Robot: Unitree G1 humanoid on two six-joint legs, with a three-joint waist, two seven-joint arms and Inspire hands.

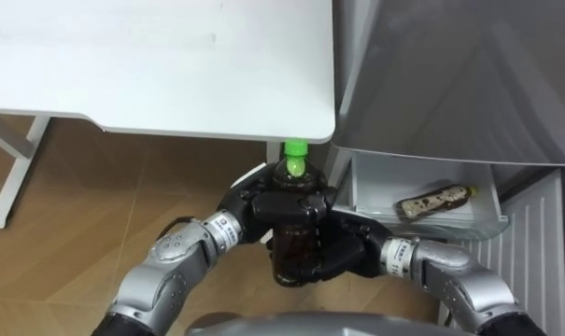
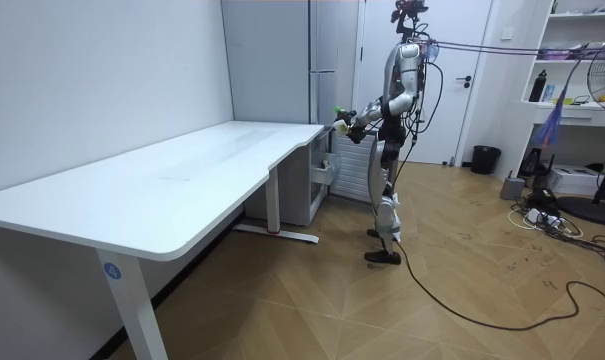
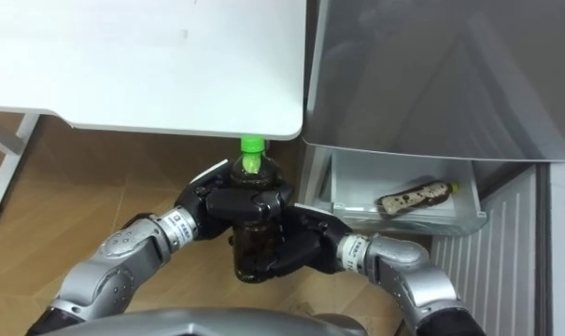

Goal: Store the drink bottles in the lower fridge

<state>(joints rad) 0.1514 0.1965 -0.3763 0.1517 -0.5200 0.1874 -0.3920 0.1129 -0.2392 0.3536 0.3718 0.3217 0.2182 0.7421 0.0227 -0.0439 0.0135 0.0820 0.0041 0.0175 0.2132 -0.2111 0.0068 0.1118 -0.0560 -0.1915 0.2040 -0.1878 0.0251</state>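
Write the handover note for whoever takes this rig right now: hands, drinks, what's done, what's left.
Hands: the left hand is shut on the green-capped bottle, gripping near its top. The right hand is shut on the same bottle, lower down.
Drinks: the green-capped bottle is upright in front of the robot, just off the corner of the white table and not yet over the fridge drawer. The drawer is open, and a second bottle lies on its side inside.
Done: one drink is in the drawer.
Left: carry the held bottle to the right, lay it in the drawer and let go.
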